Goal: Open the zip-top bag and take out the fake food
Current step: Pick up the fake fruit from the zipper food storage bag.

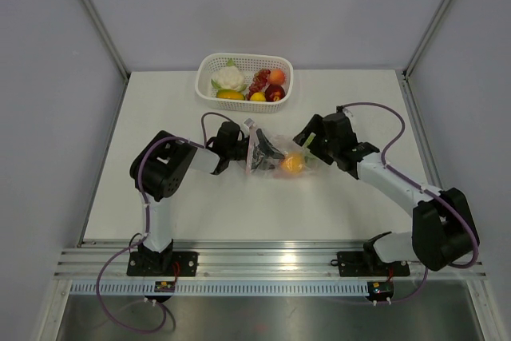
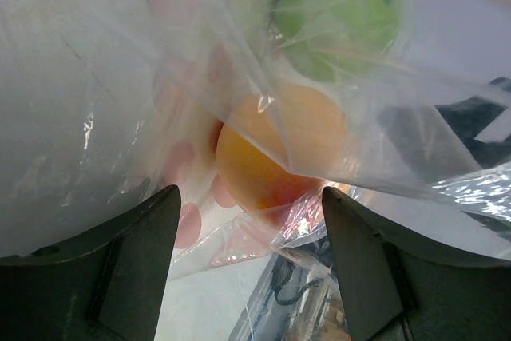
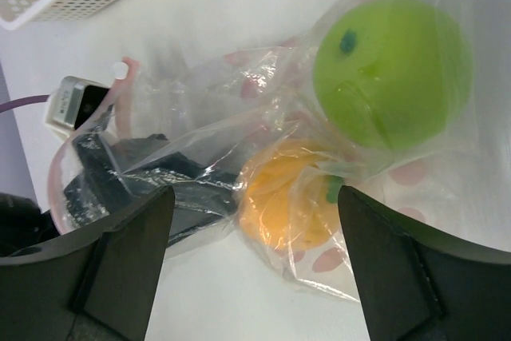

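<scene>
A white table (image 1: pixel 359 101) carries everything, with the two arms reaching in from its near edge towards the middle. The left gripper (image 2: pixel 249 197) has its fingers well apart and is pushed into the mouth of the zip-top bag (image 1: pixel 275 153). Crinkled film lies all around and between the fingers, which clamp nothing. Seen from the right wrist, its dark body shows through the plastic just inside the pink zip strip. The right gripper (image 3: pixel 255 193) hangs over the other end of the bag, fingers spread wide on either side of it, and nothing is caught between them. Whether the tips touch the film I cannot tell. At the far edge of the table, well apart from the bag, stands a white perforated basket (image 1: pixel 283 85). It holds a cauliflower (image 1: pixel 230 77), a peach (image 1: pixel 276 76), two yellow pieces (image 1: pixel 230 95) and dark red pieces (image 1: pixel 275 93). The bag lies on its side in the middle of the table, between the two grippers. Inside it are a green apple (image 3: pixel 391 69) and, just beside the apple, an orange fruit (image 3: pixel 291 197), both pressed against the dotted plastic.
</scene>
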`<action>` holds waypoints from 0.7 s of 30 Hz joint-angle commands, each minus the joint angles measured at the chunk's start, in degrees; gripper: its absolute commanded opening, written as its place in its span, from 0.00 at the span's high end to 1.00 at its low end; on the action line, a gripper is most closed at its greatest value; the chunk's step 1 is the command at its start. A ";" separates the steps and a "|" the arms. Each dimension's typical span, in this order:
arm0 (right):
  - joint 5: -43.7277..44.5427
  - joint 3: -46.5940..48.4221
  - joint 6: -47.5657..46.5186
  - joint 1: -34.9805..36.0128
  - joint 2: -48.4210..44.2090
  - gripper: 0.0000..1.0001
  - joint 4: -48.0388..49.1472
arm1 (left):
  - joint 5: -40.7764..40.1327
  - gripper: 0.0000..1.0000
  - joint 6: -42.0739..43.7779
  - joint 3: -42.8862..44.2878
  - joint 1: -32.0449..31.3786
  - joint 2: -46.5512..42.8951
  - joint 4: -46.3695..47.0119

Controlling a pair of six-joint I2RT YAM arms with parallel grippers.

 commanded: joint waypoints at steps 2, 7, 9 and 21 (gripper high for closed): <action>-0.08 0.55 -1.25 -0.16 -5.82 0.09 -2.40 | 0.43 0.25 0.92 0.40 -0.46 -2.04 0.82; -3.59 -1.64 0.68 -0.16 -9.26 0.07 -5.22 | 1.40 0.25 -0.92 -0.13 -0.46 -1.86 3.45; -6.05 -1.73 0.95 -0.16 -9.44 0.07 -5.92 | 1.41 0.25 -1.01 -0.13 -0.46 -2.04 3.98; -4.74 -3.31 7.80 1.86 -13.48 0.07 -15.23 | 0.79 0.22 -1.19 -0.30 -0.46 -2.92 3.90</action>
